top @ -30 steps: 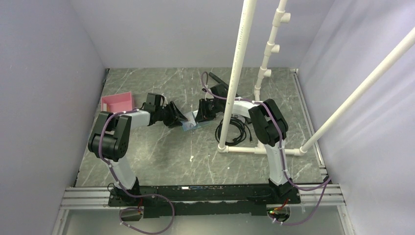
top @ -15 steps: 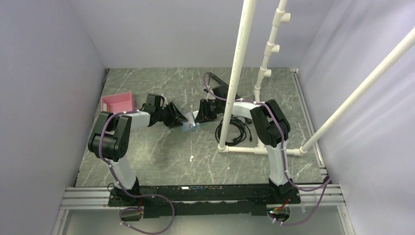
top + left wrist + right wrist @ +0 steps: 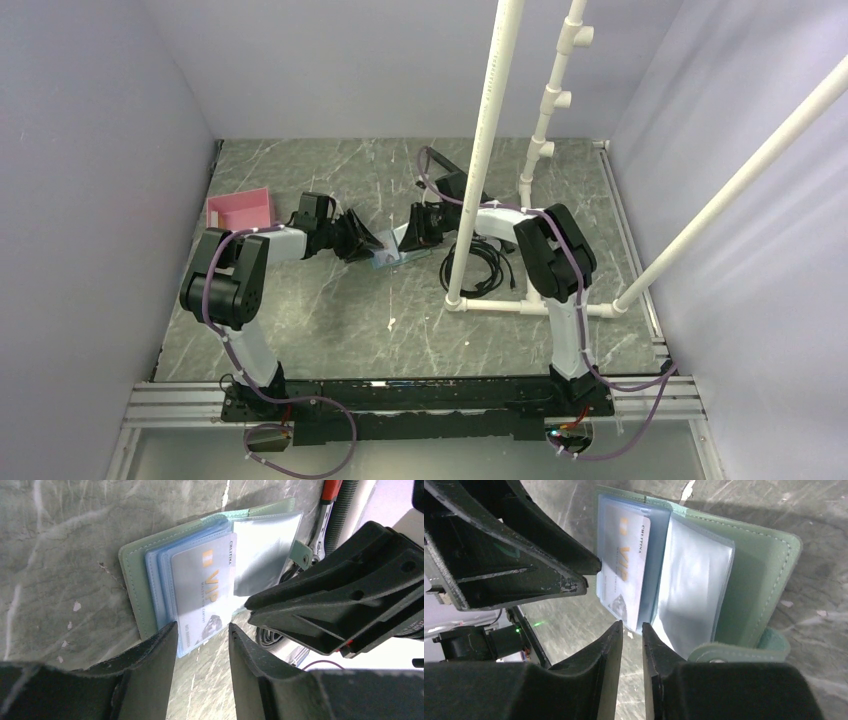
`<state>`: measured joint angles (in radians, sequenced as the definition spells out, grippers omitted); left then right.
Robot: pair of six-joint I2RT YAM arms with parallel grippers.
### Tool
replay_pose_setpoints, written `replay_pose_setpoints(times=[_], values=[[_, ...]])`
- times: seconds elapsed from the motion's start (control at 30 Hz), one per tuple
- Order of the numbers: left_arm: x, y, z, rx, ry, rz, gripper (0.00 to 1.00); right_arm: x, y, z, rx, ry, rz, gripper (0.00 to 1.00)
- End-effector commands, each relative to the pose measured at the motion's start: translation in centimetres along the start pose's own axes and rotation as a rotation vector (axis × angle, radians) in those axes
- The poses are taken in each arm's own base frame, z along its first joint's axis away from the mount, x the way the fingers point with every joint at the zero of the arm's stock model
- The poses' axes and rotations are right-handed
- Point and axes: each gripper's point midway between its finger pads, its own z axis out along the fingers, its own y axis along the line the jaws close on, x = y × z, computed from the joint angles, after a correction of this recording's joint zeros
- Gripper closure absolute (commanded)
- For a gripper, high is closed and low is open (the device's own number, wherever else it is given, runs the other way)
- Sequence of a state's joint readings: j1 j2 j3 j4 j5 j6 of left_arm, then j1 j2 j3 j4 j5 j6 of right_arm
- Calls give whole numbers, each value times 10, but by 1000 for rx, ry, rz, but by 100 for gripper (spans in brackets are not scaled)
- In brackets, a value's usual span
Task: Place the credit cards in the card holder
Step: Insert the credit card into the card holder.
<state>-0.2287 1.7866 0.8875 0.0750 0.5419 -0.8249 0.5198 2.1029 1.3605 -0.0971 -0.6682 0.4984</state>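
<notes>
The green card holder [image 3: 385, 258] lies open on the table between both grippers, pale blue sleeves up [image 3: 132, 575] [image 3: 764, 570]. A silvery credit card [image 3: 205, 585] with orange "VIP" lettering sits fully in a left-hand sleeve. My left gripper [image 3: 200, 627] is open, its tips on either side of the card's end without pinching it. My right gripper [image 3: 631, 625] stands at the sleeves' opposite edge with only a narrow gap between its jaws and nothing caught in it.
A pink tray [image 3: 240, 208] stands at the back left. A white pipe frame [image 3: 480, 150] rises just right of the wallet, with a coil of black cable [image 3: 485, 265] at its foot. The wallet's closure tab [image 3: 302, 557] points toward the right gripper.
The right gripper has shifted slightly at the wallet's edge and its jaws have narrowed. The left arm and the wallet have hardly moved.
</notes>
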Motion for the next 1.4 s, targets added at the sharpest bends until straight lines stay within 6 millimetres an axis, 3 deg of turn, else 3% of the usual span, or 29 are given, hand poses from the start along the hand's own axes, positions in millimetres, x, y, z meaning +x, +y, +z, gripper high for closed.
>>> replay_pose_setpoints(times=[0.0,0.37,0.77,1.2,1.37], values=[[-1,-11,-5,34,-12,33,53,-12,11,13,-56,-11,-36,77],[-2,-12,-9,24,-22,31,53,-1,-18,29,55,18,-28,87],[-1,-13,-12,39,-49,15,47,14,-42,39,161,55,-17,88],[-6,-27,-6,109,-49,20,57,17,-42,44,156,65,-19,88],[-10,-53,4,206,-37,43,52,4,-7,29,-7,33,42,81]])
